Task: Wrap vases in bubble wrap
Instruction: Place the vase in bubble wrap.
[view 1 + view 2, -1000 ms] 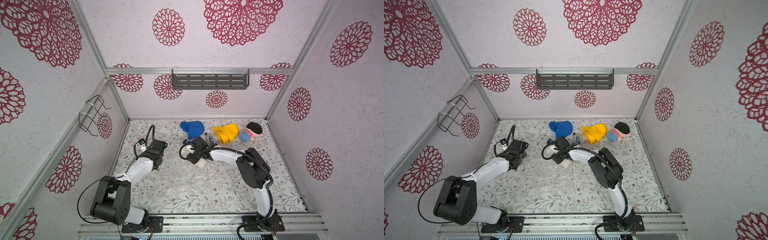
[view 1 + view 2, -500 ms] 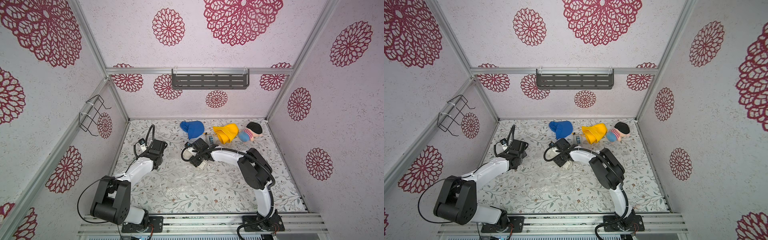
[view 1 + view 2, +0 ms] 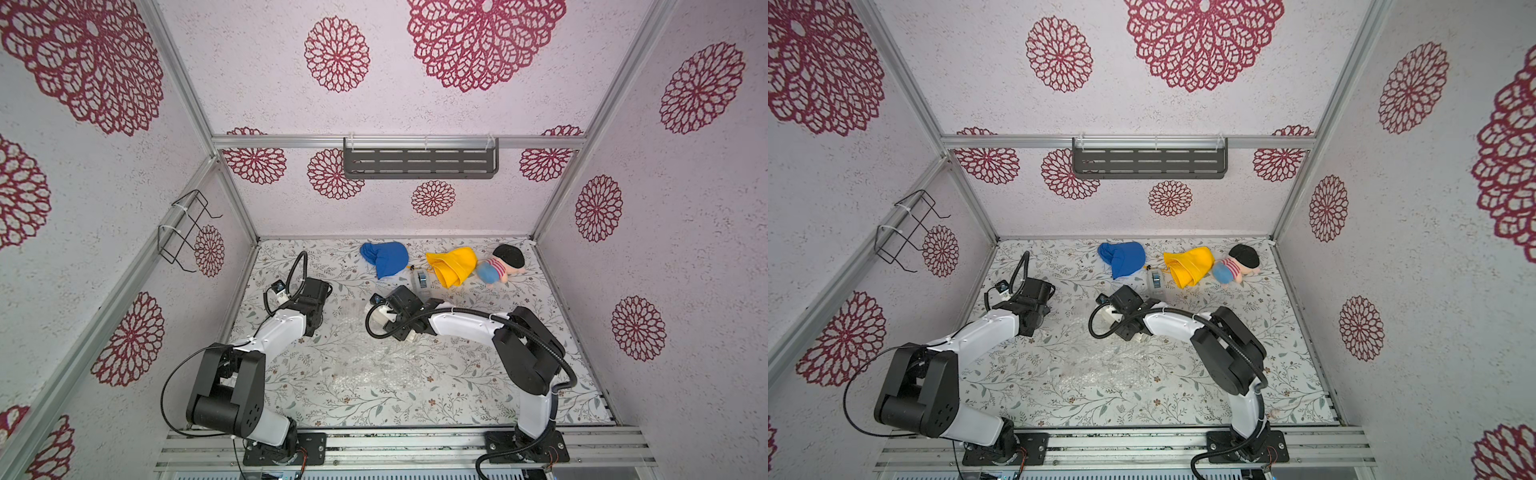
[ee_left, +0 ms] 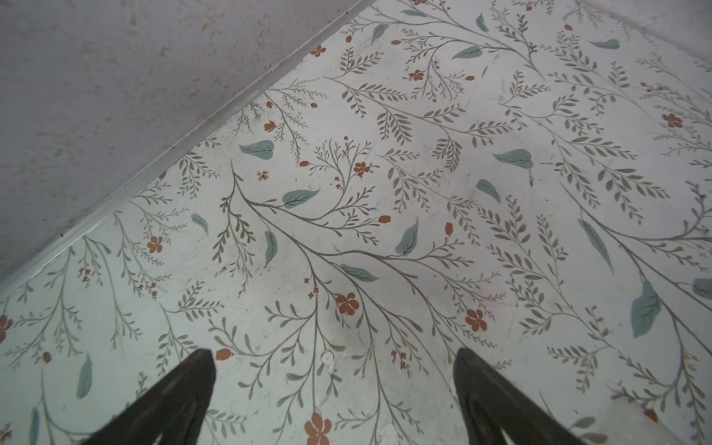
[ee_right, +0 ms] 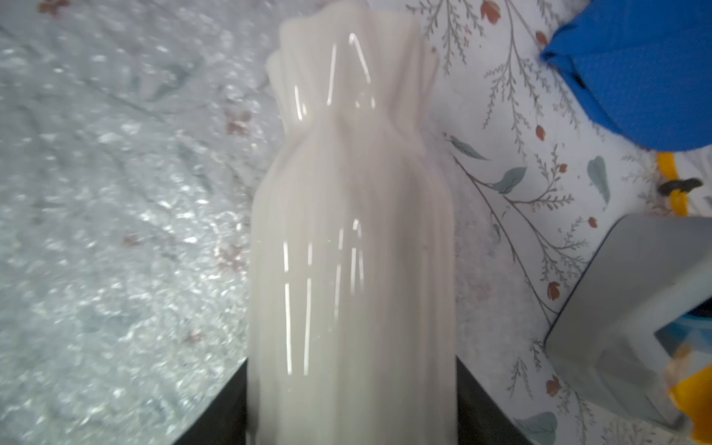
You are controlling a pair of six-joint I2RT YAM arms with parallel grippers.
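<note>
The right jaws were closed partway on the base end of the vase point(image 5: 350, 231). Its ribbed white body filled the gap between them, and its flared mouth pointed away from the wrist. The left jaws stood wide open and held nothing, over bare counter point(image 4: 385, 215) close to the left wall point(image 4: 96, 96). In the right wrist view the vase hung at the border of the bubble wrap point(image 5: 115, 239), with sheet on one side of it and bare counter on the other; whether it touched the counter could not be told. Just beyond it stood the tape dispenser point(image 5: 635, 308) and the blue cloth point(image 5: 635, 69). In both top views the sheet lay spread flat in the middle of the counter, with no part of it lifted or folded. So the pick-up looked done. Laying the vase on the sheet, rolling the wrap round it and closing it up all appeared left to do.
</note>
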